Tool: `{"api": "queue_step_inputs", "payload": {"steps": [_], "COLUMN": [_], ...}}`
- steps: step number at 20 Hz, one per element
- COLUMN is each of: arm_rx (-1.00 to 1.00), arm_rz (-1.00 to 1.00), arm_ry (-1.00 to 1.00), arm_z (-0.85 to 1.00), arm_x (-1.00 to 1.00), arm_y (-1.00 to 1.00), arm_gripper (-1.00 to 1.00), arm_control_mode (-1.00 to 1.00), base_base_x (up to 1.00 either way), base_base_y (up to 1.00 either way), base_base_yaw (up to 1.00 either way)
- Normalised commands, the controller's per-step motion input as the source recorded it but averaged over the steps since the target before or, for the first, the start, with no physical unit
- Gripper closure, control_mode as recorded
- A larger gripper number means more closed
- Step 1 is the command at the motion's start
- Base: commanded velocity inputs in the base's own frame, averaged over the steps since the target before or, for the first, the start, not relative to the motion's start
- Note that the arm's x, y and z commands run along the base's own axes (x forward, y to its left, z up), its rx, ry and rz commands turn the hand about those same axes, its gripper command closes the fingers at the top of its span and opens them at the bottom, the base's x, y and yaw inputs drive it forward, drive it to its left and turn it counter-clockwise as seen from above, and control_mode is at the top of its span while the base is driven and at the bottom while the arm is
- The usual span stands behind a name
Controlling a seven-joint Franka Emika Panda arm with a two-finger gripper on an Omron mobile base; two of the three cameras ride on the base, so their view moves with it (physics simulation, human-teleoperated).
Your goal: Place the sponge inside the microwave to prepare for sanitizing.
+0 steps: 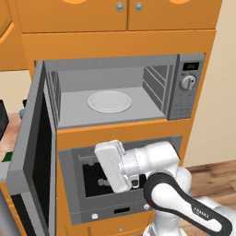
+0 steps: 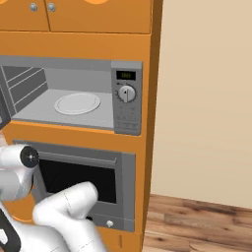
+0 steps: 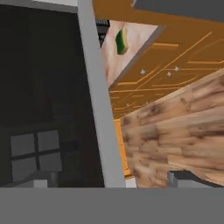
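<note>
Sponge point(image 3: 120, 42) lies lengthwise up-down (hand view).

White glossy arm point(image 1: 156, 161), rounded links, dark grey/black joint band with small white lettering on it. Boxy white wrist block point(image 1: 113, 163). Round dark cap with a bright centre on one joint point(image 2: 29, 156). End effector point(image 3: 116, 179): two small grey fingertips.

Microwave point(image 1: 184, 87) w/ door point(image 1: 32, 156) swung open to left sits above oven point(image 1: 76, 184), turntable plate point(image 1: 109, 101) inside, cabinets point(image 1: 124, 14) overhead, arm point(image 1: 161, 179) in front.
</note>
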Motion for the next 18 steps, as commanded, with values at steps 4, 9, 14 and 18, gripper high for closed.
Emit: {"api": "queue_step_inputs", "payload": {"steps": [4,9,14,18], "arm_rx": [-0.46,-0.51,-0.56,-0.67], "arm_rz": [0.06,0.09,0.15,0.11], "arm_ry": [-0.16,-0.17,-0.21,-0.17], "arm_z": [0.38,0.25,0.01,-0.01], "arm_x": [0.68,0.80,0.71,0.42], "arm_y": [-0.34,-0.35,-0.54,-0.67], "arm_gripper": [-1.00,-1.00,-1.00,-1.00], "arm_control_mode": [-1.00,-1.00,-1.00,-1.00], "base_base_x": [0.00,0.00,0.00,0.00], "base_base_y": [0.00,0.00,0.00,0.00], "base_base_yaw": [0.00,0.00,0.00,0.00]}}
